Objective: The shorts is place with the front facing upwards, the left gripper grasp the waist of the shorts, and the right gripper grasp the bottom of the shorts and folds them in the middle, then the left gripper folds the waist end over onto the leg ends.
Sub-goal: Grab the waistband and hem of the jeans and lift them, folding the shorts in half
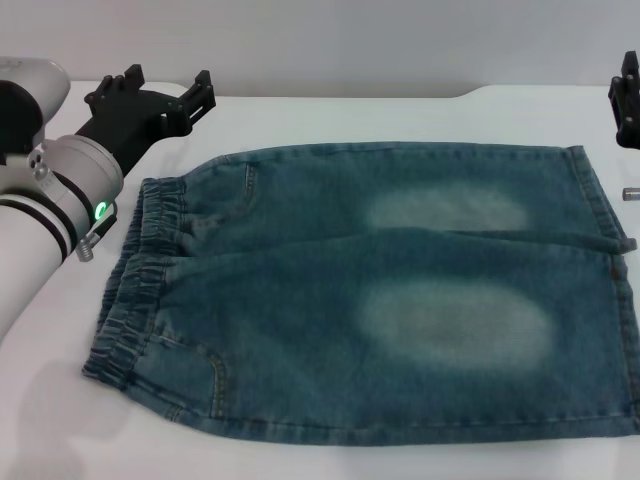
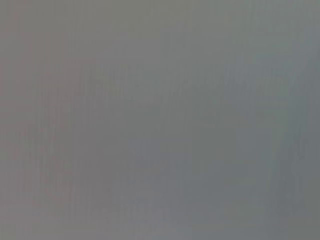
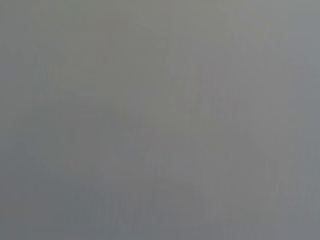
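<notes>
The blue denim shorts [image 1: 380,300] lie flat and spread on the white table [image 1: 330,115], with two pale faded patches on the thighs. The gathered waist [image 1: 130,275] is at the left and the straight leg hems [image 1: 612,300] are at the right. My left gripper [image 1: 165,80] hovers open past the far corner of the waist, apart from the cloth and holding nothing. Only a black part of my right gripper [image 1: 627,100] shows at the right edge, beyond the far leg hem. Both wrist views show plain grey only.
A small grey part of my right arm shows at the right edge beside the hems. The table's far edge runs along the top, with a raised step at the far right. The shorts reach close to the table's near edge.
</notes>
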